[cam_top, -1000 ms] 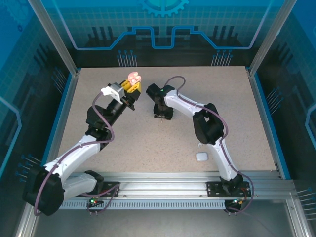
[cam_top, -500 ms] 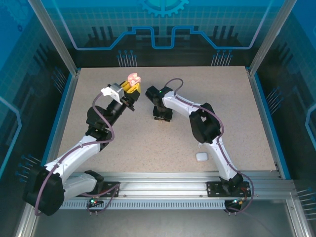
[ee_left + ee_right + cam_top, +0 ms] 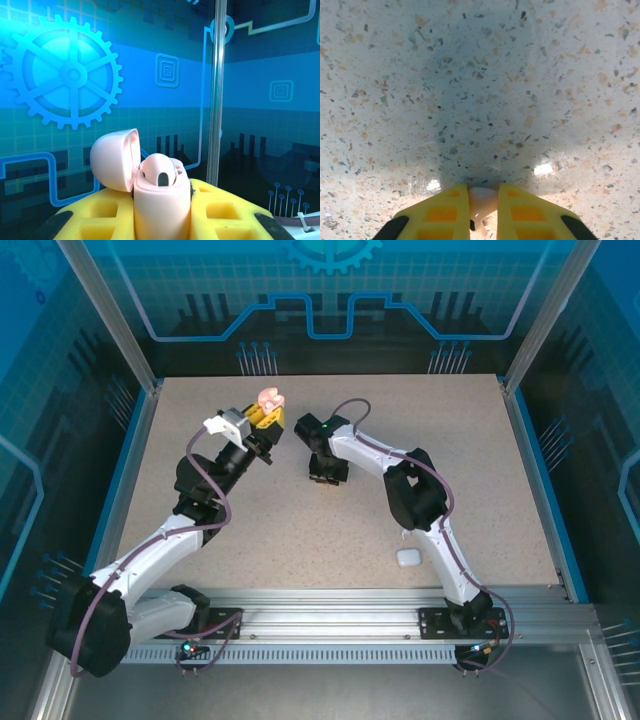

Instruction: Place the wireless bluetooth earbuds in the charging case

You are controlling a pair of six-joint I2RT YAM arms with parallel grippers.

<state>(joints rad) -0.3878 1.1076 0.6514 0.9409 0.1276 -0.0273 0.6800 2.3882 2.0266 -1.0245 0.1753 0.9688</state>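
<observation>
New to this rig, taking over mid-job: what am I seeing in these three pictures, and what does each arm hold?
Two white robot arms are bolted at the near edge of a speckled table. The overhead picture looks down from behind them. The other two come from a camera on each wrist, with its yellow fingers at the bottom. The left gripper holds an open pink charging case raised off the table, lid flipped back. The right gripper points down at the table, fingers closed on a small pale earbud. A white case lies near the right arm.
</observation>
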